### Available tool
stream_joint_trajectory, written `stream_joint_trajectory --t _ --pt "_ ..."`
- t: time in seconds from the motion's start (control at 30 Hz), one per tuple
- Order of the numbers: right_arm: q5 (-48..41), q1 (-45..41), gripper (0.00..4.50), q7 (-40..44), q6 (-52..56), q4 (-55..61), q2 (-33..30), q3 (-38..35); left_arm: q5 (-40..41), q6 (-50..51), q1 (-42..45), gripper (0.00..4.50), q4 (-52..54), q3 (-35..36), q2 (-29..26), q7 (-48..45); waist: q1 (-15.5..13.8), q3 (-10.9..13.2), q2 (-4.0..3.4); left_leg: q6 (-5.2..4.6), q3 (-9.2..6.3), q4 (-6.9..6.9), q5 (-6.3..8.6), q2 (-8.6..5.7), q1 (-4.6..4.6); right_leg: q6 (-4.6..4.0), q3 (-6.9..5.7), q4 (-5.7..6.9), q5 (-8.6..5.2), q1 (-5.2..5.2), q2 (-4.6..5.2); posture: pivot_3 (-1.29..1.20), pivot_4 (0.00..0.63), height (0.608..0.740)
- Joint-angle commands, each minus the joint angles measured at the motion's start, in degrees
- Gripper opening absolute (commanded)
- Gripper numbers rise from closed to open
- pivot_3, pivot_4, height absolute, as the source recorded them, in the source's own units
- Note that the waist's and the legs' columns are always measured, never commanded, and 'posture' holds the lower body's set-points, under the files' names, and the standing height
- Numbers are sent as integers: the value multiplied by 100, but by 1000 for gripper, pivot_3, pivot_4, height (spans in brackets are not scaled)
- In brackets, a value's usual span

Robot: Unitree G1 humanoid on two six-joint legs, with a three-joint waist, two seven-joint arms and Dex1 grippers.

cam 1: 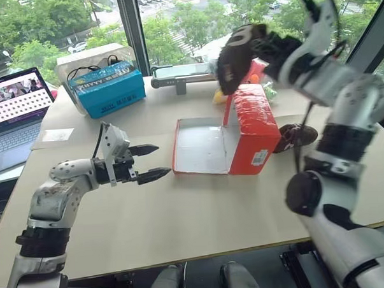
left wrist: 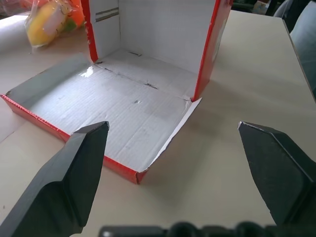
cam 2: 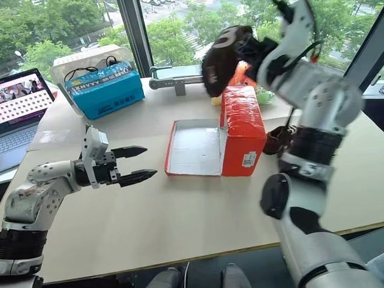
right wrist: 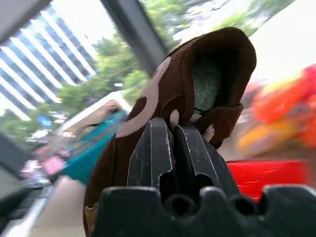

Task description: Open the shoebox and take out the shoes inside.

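I'm looking down on a pale beige surface [cam 1: 182,221] set against tall windows with green trees outside. My landmark is the red rectangular cardboard shoebox [cam 1: 252,125], which stands near the middle of the surface with its pale grey-white lid panel folded flat toward my left arm and a small white label on its near end. Behind it and to its left sits a blue cardboard box [cam 1: 108,89] with black cables on top, and further left an open laptop [cam 1: 15,104]. Orange and green plush toys [cam 1: 259,77] lie just behind the shoebox. One small dark brown shoe [cam 1: 295,136] rests on the surface just to the right of the shoebox. The other dark brown shoe with white curved markings [right wrist: 173,103] is up in the air above the shoebox's far end, pinched at its collar by my right claw [right wrist: 170,136], whose fingers are clamped together on it. My left claw [cam 1: 147,162] hovers to the left of the shoebox, fingers spread apart, holding nothing, pointing at the flat lid panel
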State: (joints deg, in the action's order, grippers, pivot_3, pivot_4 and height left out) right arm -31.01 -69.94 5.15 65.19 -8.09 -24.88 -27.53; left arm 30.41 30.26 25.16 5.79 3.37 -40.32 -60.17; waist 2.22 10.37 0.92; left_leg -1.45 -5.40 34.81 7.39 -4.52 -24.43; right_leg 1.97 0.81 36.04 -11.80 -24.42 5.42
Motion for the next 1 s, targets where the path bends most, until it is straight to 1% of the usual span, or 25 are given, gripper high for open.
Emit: stream_joint_trajectory --t 0.03,0.1,0.2,0.37,0.47,0.6,0.7,0.77,0.9,1.0 --pt "245 316 29 198 48 425 -622 420 35 -97 35 4500 143 82 -19 -30 36 0 0 0 3 0 0 4 1 4 0 0 -3 1 -1 0 150 740" --pt "558 716 29 248 50 530 -1115 779 23 -112 47 4500 121 62 -9 -44 30 0 0 0 13 0 0 11 4 11 1 1 -8 2 -1 0 150 740" --pt "1020 1355 29 137 -71 459 -1566 1032 11 -118 133 4500 43 27 30 -52 8 0 0 0 19 2 0 12 1 28 0 -2 -19 3 3 0 150 740" --pt "1649 1979 29 -191 -310 319 -1916 990 -19 -146 195 4500 -57 -15 61 -88 9 1 -1 -1 35 4 0 15 -1 28 5 -2 -18 0 6 0 150 740" --pt "1866 2212 29 -367 -350 248 -1953 810 -40 -168 219 4500 -104 -52 85 -126 -1 1 -2 -1 50 4 0 18 -1 29 5 -2 -18 1 5 0 150 740" --pt "2038 2387 29 -870 -460 -49 -1683 228 -76 -192 251 4500 -148 -75 134 -147 -5 1 -1 -2 67 7 0 23 0 31 5 -3 -19 5 2 0 150 740" --pt "2019 2354 29 -1546 -563 -282 -1214 -585 -110 -210 285 4500 -185 -87 165 -188 -18 1 -1 -2 72 10 0 27 1 32 4 -4 -18 11 1 0 150 740" --pt "2044 2345 29 -1731 -579 -342 -1063 -745 -125 -224 301 4500 -205 -95 174 -208 -15 1 -1 -2 72 10 0 29 2 33 5 -4 -17 12 -1 0 150 740" --pt "1891 2307 29 -2276 -608 -329 -373 -1364 -138 -258 320 4500 -227 -101 165 -232 -1 1 -1 -3 79 9 0 32 3 28 8 -2 -13 12 -4 0 150 740" --pt "1758 2244 29 -2335 -560 -206 4 -1411 -125 -258 300 4500 -210 -85 142 -233 19 1 -1 -3 81 10 0 34 5 28 9 0 -13 13 -7 0 150 740"
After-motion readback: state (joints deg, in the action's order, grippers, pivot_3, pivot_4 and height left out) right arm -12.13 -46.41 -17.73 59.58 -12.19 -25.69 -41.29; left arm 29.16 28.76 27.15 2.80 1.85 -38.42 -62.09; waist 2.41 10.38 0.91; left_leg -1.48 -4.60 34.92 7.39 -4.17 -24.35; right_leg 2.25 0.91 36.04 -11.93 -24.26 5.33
